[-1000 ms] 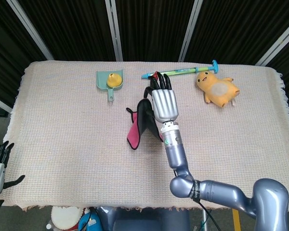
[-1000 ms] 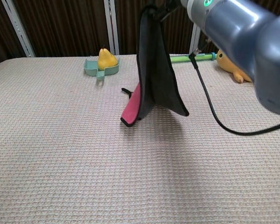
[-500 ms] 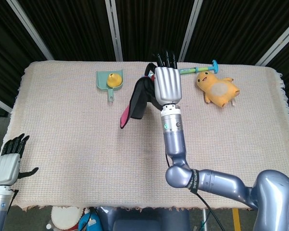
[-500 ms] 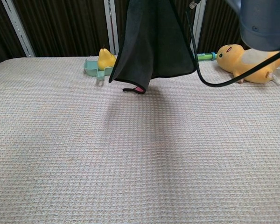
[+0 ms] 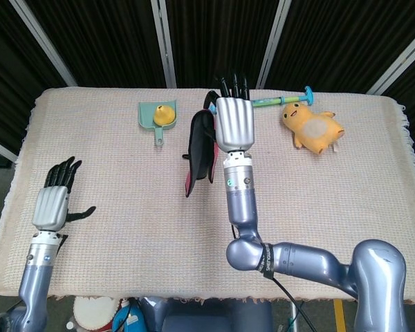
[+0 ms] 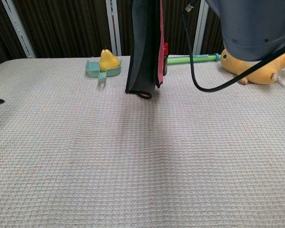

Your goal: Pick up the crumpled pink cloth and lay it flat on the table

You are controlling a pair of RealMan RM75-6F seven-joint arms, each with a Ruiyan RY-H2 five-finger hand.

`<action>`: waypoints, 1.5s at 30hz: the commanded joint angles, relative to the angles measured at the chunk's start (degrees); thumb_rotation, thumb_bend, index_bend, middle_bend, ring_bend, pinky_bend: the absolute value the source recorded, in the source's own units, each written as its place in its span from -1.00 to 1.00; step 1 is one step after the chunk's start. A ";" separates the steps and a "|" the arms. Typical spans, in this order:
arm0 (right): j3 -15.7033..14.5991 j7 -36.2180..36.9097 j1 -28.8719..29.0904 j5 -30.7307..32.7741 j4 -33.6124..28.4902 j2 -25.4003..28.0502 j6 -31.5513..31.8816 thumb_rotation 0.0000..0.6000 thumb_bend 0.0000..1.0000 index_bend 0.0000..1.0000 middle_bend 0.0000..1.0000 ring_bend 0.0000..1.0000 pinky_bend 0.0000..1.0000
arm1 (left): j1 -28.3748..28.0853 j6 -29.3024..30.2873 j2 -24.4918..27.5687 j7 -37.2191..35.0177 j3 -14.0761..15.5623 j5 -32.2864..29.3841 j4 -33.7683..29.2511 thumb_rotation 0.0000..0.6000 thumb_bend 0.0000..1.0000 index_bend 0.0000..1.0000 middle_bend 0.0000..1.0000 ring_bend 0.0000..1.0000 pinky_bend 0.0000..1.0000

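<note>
Above the middle of the table [image 5: 111,166], toward its 12 o'clock edge, the right hand [image 5: 234,122] holds the pink cloth [image 5: 199,153] up in the air. Its fingers [image 5: 234,86] point to 12 o'clock and the cloth is gripped at its top end, under the palm. The cloth hangs down as a narrow folded strip, dark on the outside with a pink edge. In the chest view the lower end of the cloth [image 6: 145,71] is clear of the table surface and touches nothing.

Compared with half a second ago, the cloth hangs more straight and more narrow; before, it spread wider to the side. One second ago its lower end was resting on the table, and now it is lifted off. The right hand itself has moved only little in the last half second.

At 8 o'clock the left hand [image 5: 54,200] has come further onto the table than before. It holds nothing, with the fingers stretched and apart and the thumb out to the side.

Beyond the cloth, at 11 o'clock, a green dustpan [image 5: 156,116] carries a yellow pear [image 5: 164,114]. At 1 o'clock lie a green stick toy [image 5: 280,100] and a yellow plush toy [image 5: 311,126].
</note>
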 commanded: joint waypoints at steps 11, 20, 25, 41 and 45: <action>-0.95 -0.47 1.10 0.81 -0.28 -0.29 2.48 1.00 0.05 0.22 -0.60 -1.00 -1.00 | -8.95 -3.59 -9.24 3.47 -4.21 -3.20 1.02 1.00 -1.00 -1.00 -1.00 -1.00 -0.99; -1.40 -1.03 1.41 1.60 -1.26 -0.18 4.05 1.00 0.06 0.22 -0.60 -1.00 -1.00 | -13.48 -4.84 -15.07 3.79 -6.24 -5.98 2.96 1.00 -1.00 -1.00 -1.00 -1.00 -0.99; -1.87 -1.31 1.58 1.81 -1.52 -0.15 4.59 1.00 0.06 0.22 -0.60 -1.00 -1.00 | -15.47 -6.54 -16.59 3.20 -6.50 -7.12 3.45 1.00 -1.00 -1.00 -1.00 -1.00 -0.99; -2.42 -1.78 2.44 2.47 -1.32 -0.56 5.76 1.00 0.05 0.22 -0.60 -1.00 -1.00 | -18.62 -8.24 -20.12 -0.01 -7.59 -10.83 4.08 1.00 -1.00 -1.00 -1.00 -1.00 -0.99; -2.67 -2.04 2.59 2.42 -1.74 -0.74 6.36 1.00 0.06 0.22 -0.60 -1.00 -1.00 | -19.47 -8.12 -21.35 -0.13 -7.60 -11.03 4.49 1.00 -1.00 -1.00 -1.00 -1.00 -0.99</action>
